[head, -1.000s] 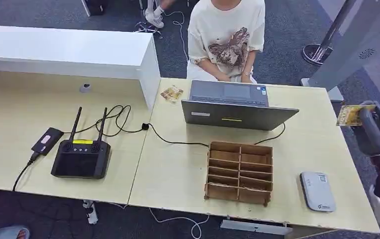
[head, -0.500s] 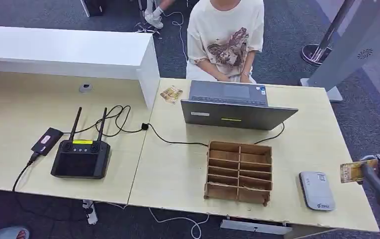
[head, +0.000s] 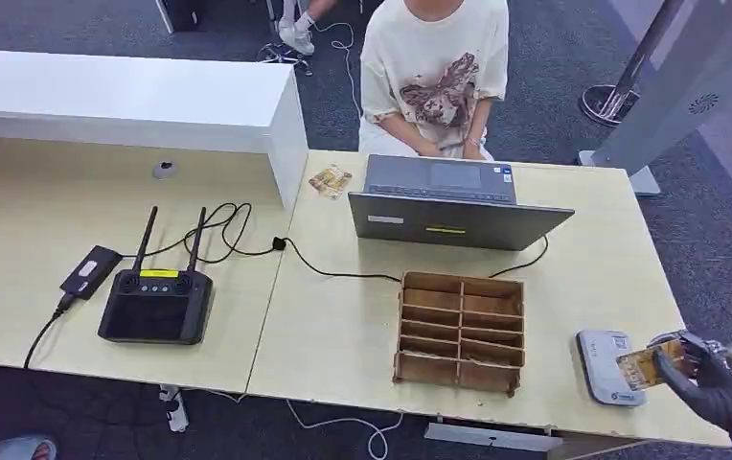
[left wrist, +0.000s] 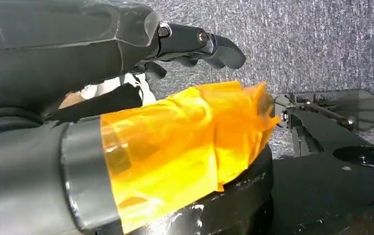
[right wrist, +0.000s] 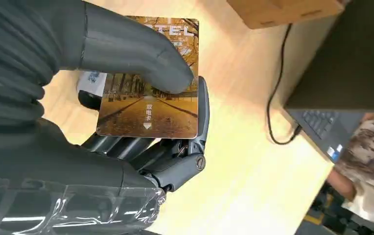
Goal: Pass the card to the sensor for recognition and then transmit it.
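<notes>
Pinching the card [head: 646, 365] between thumb and fingers over the reader [head: 610, 367] at the table's near right, the right hand [head: 717, 383] should lower it flat.

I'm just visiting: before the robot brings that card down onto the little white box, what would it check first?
1. Card held firmly by right hand: ok, thumb presses it against the fingers.
2. Card over the white sensor: ok, at its right edge.
3. Card touching the sensor: cannot tell.
4. Nothing lying on the sensor: ok.
5. Wooden organizer clear of the hand: ok.
6. Left hand out of the way: ok, hanging over the floor.
</notes>
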Robot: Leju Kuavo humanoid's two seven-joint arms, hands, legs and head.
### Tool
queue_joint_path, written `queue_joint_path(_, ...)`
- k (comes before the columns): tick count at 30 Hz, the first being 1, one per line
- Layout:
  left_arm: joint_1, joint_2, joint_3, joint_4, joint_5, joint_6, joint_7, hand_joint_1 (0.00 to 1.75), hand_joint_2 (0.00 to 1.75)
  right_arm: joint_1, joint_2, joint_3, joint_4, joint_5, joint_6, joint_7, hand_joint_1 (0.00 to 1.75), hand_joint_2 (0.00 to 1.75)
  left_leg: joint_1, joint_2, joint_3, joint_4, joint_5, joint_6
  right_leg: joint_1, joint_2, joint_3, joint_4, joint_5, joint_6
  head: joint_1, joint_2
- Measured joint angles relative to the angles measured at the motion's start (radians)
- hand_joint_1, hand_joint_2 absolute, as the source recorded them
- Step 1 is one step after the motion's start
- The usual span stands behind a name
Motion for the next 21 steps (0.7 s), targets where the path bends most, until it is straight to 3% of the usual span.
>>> queue_joint_path(21,0.000,-0.001,0.000,0.000,0.000,0.000,0.000,0.00,0.00,-0.005,-0.007,0.066,0.025,0.005,-0.007,0.001,1.75,1.75,0.000,0.000,0.000,0.000,0.000,0.000,0.000,0.000,0.000,0.000,0.000,0.000,0.000,0.000)
